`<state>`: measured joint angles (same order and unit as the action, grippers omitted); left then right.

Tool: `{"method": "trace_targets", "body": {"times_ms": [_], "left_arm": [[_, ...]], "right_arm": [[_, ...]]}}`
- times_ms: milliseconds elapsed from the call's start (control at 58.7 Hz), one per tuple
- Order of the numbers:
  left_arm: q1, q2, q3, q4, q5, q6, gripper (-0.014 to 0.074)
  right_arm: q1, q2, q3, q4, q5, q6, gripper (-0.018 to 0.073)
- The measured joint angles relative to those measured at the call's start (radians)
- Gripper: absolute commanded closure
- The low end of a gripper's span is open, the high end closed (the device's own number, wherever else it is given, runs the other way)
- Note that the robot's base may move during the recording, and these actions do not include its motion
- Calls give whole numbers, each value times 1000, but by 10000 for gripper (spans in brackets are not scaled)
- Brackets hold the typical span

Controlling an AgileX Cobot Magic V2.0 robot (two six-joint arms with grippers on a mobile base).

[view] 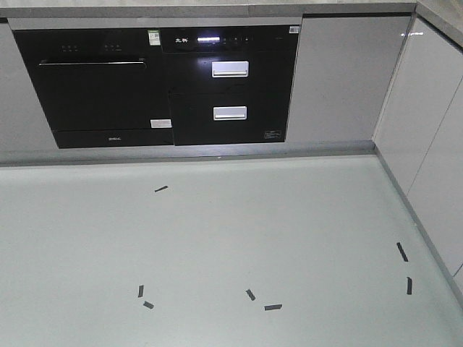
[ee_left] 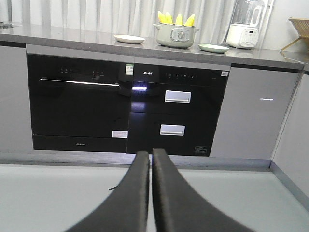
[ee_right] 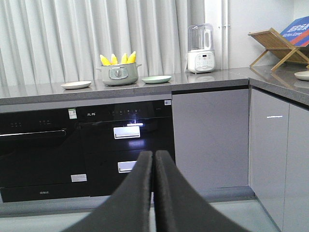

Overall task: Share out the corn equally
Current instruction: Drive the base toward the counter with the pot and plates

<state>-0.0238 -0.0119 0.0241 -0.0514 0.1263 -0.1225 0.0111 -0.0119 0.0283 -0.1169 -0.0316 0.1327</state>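
Observation:
Several yellow corn cobs [ee_left: 175, 19] stand upright in a grey-green pot [ee_left: 176, 35] on the counter, also seen as corn [ee_right: 118, 59] in the pot [ee_right: 118, 74] from the right wrist. A white plate [ee_left: 129, 39] lies left of the pot and a pale green plate [ee_left: 213, 48] to its right. My left gripper [ee_left: 150, 153] is shut and empty, held at about the height of the counter. My right gripper [ee_right: 154, 154] is likewise shut and empty. The exterior view shows neither corn nor grippers.
Black built-in appliances [view: 159, 83] fill the cabinet front under the grey counter [ee_left: 58, 35]. A white blender [ee_right: 200, 49] and a wooden rack [ee_right: 277, 46] stand at the counter's right. Black tape marks [view: 273, 307] dot the pale floor. Grey cabinets [view: 427, 137] run along the right.

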Motion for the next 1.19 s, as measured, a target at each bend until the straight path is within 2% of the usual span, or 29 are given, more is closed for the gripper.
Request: {"method": "trace_targets", "body": {"times_ms": [1193], "left_arm": [[0,0,0,0,0,0,603]], "right_arm": [[0,0,0,0,0,1,561]]}}
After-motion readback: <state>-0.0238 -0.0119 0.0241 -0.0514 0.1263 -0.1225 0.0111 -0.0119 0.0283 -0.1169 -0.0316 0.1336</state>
